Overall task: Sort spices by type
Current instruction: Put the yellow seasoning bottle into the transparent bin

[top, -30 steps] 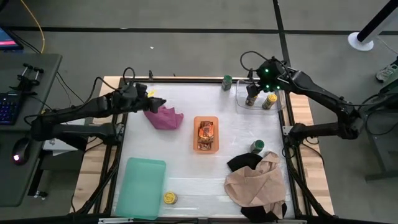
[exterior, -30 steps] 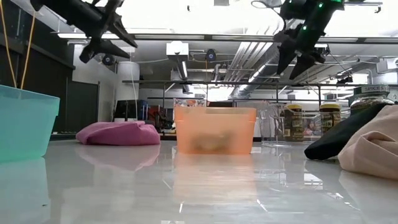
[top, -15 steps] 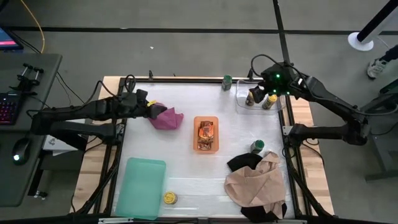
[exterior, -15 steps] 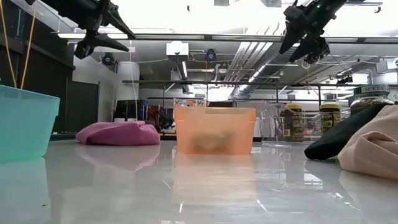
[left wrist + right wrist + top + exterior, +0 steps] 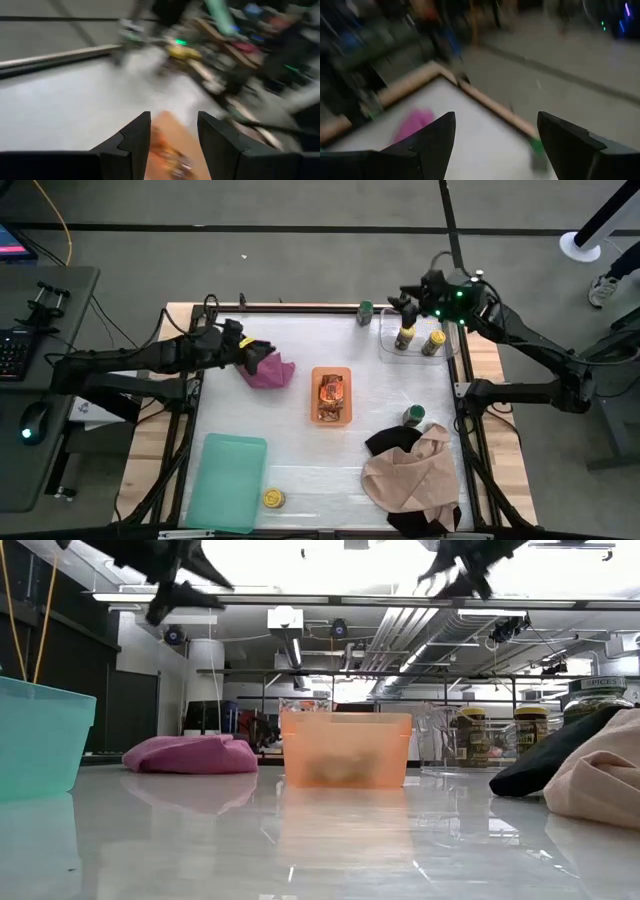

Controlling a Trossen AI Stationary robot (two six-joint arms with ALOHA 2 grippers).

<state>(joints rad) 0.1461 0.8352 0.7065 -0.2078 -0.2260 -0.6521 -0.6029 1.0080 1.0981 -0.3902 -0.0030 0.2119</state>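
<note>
Hovering open and empty: right gripper (image 5: 403, 302) above clear tray (image 5: 447, 351) grouping jars; left gripper (image 5: 262, 349) over magenta cloth (image 5: 272, 372).

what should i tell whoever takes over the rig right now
Left gripper: open, empty, above the magenta cloth.
Right gripper: open, empty, over the far edge of the clear tray.
Done: two yellow-lidded jars stand in the clear tray; packets lie in the orange bin.
Left: green-lidded jar beside the clear tray, another green-lidded jar by the black cloth, one yellow-lidded jar beside the teal bin, which looks empty.
</note>
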